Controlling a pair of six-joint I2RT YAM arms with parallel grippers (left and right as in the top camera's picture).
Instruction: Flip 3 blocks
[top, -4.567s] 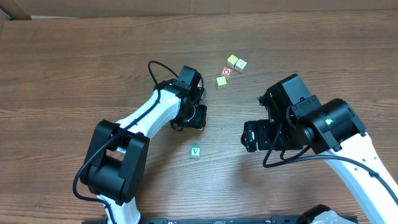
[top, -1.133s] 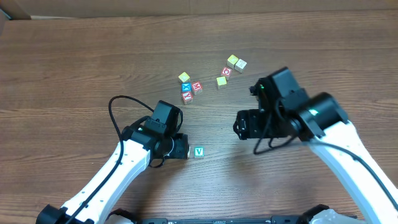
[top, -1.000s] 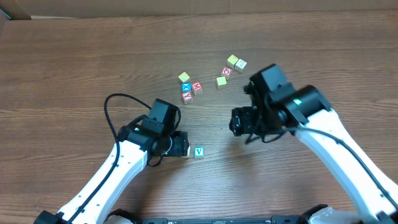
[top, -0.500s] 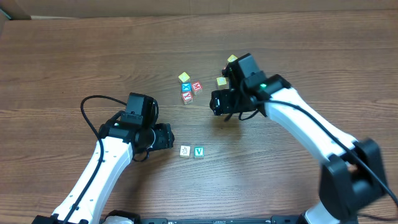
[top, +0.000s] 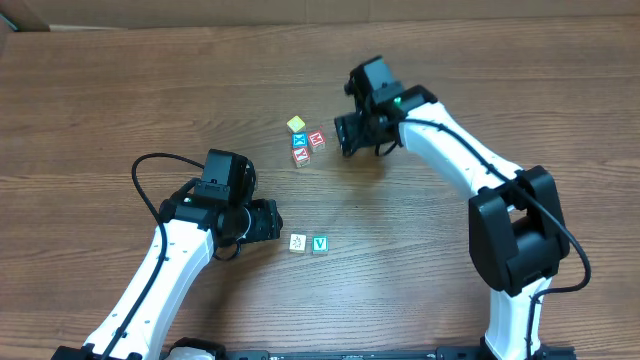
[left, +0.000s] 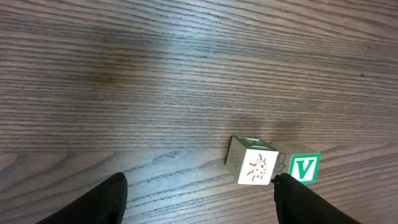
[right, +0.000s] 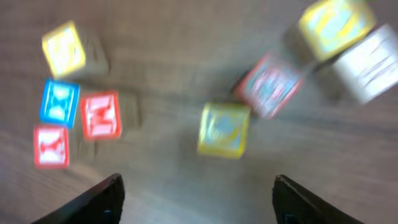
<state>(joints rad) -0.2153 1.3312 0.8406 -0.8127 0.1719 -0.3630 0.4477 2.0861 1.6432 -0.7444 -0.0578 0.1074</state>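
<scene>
a: right gripper (top: 352, 135) hangs over the far bunch of blocks, jaws spread wide with nothing between them. the wrist view is smeared, so fine detail is rough.
b: just ahead of those fingertips sits a yellow block (right: 224, 129). my guess is that's the one to turn.
a: tight company, though. a pinkish block (right: 268, 76) sits just beside its upper corner. a second yellow block (right: 336, 22) and a white block (right: 367, 62) lie further out.
b: so line the jaws up with its two free sides, drop straight, and close only once it's centred. clip the pink neighbour and the bunch scatters.
a: then lift just clear, roll the wrist so a new face comes up, and set it down on bare wood.
b: over on the other side, left gripper (left: 199, 183) is wide too, and empty, low over the table (left: 124, 74).
a: in front of it the ladybug block (left: 252, 163) and the green v block (left: 304, 168) sit side by side near the front edge. i can't tell if they touch.
b: both look settled to me, well apart from the far bunch.
a: the blue block (top: 300, 142) and the red-lettered blocks (top: 316, 139) in the middle aren't part of this, so the right arm should stay clear of them.
</scene>
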